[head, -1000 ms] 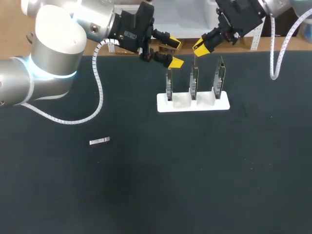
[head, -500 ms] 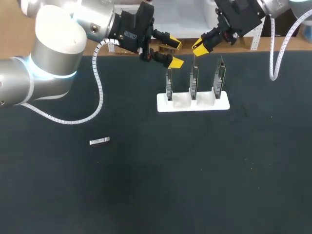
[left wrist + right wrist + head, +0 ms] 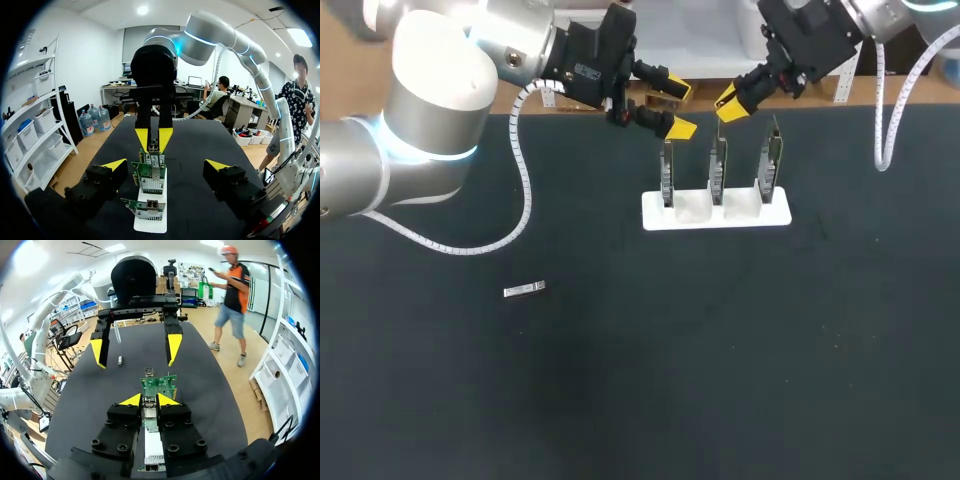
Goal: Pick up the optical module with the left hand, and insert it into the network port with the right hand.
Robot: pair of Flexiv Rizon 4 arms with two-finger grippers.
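The small silver plug (image 3: 525,290) is lying flat on the dark counter (image 3: 720,350), well apart from both hands, on the left arm's side. The left hand (image 3: 672,108) is being held over the counter's far edge, near the white stand (image 3: 715,212), with its fingers spread wide and nothing between them. The right hand (image 3: 731,101) is being held above and behind the middle board (image 3: 718,165), its yellow tips drawn almost together with a second plug gripped.

The plug on the counter is being shown plainly in the head view and, very small, in the right wrist view (image 3: 120,360), beyond the left hand (image 3: 135,349). The left wrist view is taking in the stand (image 3: 150,225) end-on instead, ahead of the left hand (image 3: 166,165), with the boards lined up one behind another and the right hand (image 3: 153,137) hanging over the farthest one. In the right wrist view most of the stand (image 3: 154,450) is being hidden under the right hand (image 3: 149,400), and only one board (image 3: 159,385) is being seen clearly.

Two plugs, one stand and two hands are being counted, and three boards are standing upright in the stand.
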